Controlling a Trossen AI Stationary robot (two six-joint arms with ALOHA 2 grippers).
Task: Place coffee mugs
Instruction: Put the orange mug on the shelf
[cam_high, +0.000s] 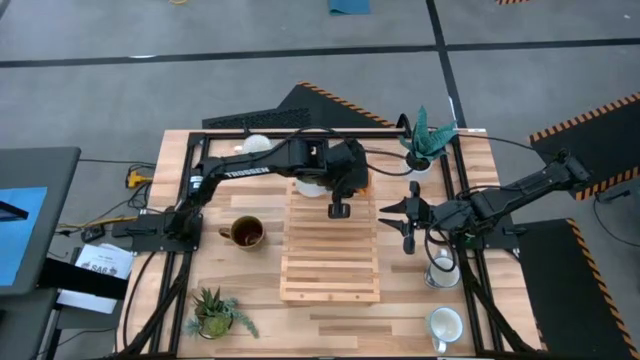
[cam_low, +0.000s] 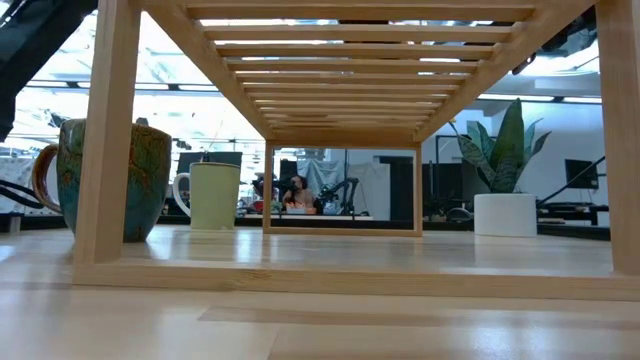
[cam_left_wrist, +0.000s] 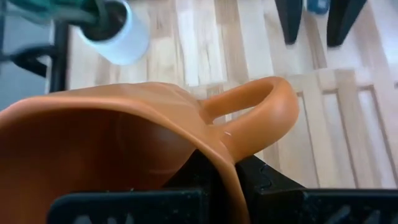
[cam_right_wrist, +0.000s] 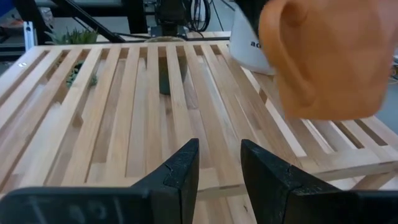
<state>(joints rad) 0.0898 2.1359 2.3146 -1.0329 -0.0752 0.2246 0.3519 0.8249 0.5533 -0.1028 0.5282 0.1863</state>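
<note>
My left gripper (cam_high: 348, 188) hangs over the far end of the slatted wooden rack (cam_high: 330, 250), shut on the orange mug (cam_left_wrist: 124, 143), which also shows in the right wrist view (cam_right_wrist: 329, 56). A white mug (cam_right_wrist: 249, 46) stands just behind it on the rack. My right gripper (cam_high: 405, 215) is open and waits level at the rack's right side, touching nothing. The olive-green mug (cam_high: 245, 232) stands on the table left of the rack. Two white mugs (cam_high: 442, 270) (cam_high: 445, 325) stand at the right, and another (cam_high: 257, 143) at the far left. The dark brown mug is also left of the rack. My left gripper holds the orange mug by its rim wall (cam_left_wrist: 227, 165), right beside the handle (cam_left_wrist: 261, 102). One finger is inside the mug and one outside. The mug is lifted clear above the rack's slats and sits tilted in the hold.
A white pot with a teal plant (cam_high: 425, 150) stands at the rack's far right corner. A small spiky plant (cam_high: 215, 315) is near the table's near left corner. Black frame rails run along both sides. The rack's near half has bare slats.
</note>
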